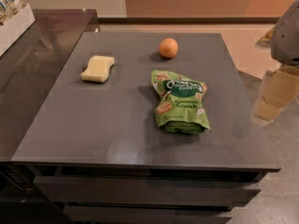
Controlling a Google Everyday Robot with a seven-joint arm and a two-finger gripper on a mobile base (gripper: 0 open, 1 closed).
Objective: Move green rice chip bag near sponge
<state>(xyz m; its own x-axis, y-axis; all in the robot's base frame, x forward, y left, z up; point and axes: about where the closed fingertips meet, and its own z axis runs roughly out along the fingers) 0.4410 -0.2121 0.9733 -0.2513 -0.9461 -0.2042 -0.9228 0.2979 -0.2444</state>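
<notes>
The gripper (271, 101) is blurred and cut by the right edge; far across from it, a white box (15, 26) is cropped.

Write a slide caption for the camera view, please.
Crinkly green rice chip bag apart from pale yellow sponge and round orange fruit on grey table; tool hangs beyond its right edge.

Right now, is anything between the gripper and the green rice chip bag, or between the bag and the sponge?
Nothing visible. The gripper hangs past the right edge of the table, only bare tabletop between it and the green rice chip bag. The path from bag to sponge is open; the orange sits farther back.
</notes>
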